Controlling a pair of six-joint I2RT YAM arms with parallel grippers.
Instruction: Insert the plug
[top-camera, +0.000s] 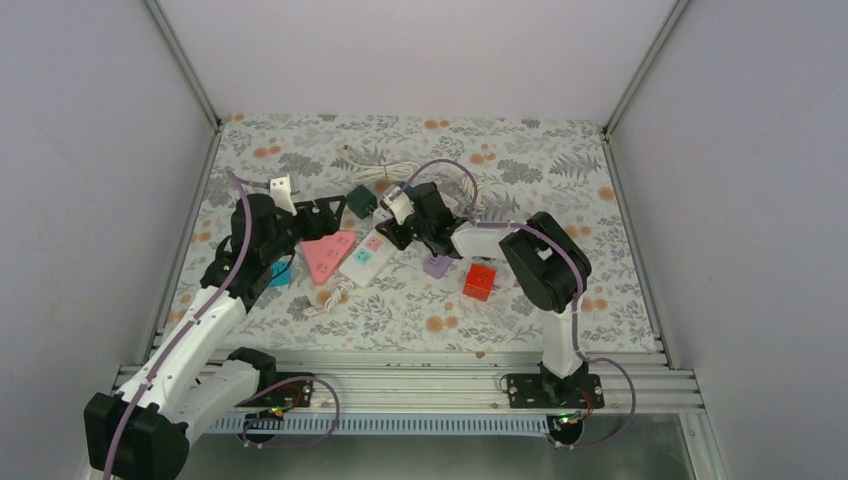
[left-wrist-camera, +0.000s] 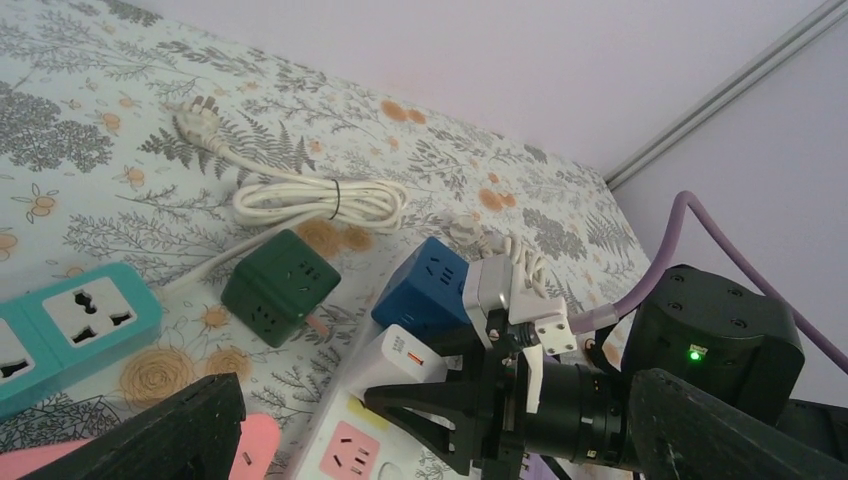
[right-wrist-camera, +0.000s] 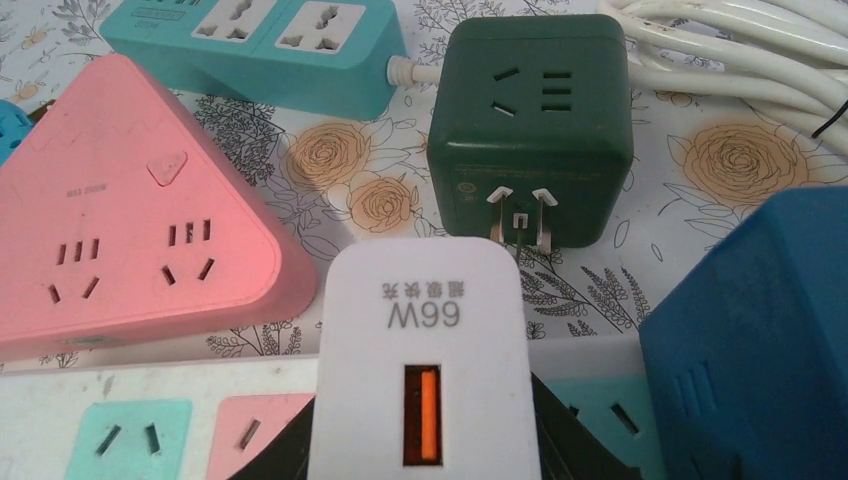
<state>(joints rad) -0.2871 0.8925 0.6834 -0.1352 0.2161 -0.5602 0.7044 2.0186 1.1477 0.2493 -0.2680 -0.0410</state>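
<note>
My right gripper (top-camera: 398, 222) is shut on a white 66W charger plug (right-wrist-camera: 425, 350) with an orange USB port. It holds the plug upright at the far end of a white power strip (top-camera: 367, 255) with pink and teal sockets. The plug (left-wrist-camera: 405, 358) and the strip (left-wrist-camera: 350, 445) also show in the left wrist view. The plug's prongs are hidden, so I cannot tell whether they are in a socket. Black fingers (right-wrist-camera: 585, 440) flank the plug. My left gripper (top-camera: 322, 222) is open and empty, over a pink triangular strip (top-camera: 328, 255), left of the plug.
A green cube socket (top-camera: 361, 200), a blue cube socket (left-wrist-camera: 430, 285) and a coiled white cable (top-camera: 385, 172) lie behind the strip. A teal strip (left-wrist-camera: 70, 320) is at the left. A purple block (top-camera: 436, 266) and a red cube (top-camera: 479, 281) sit to the right.
</note>
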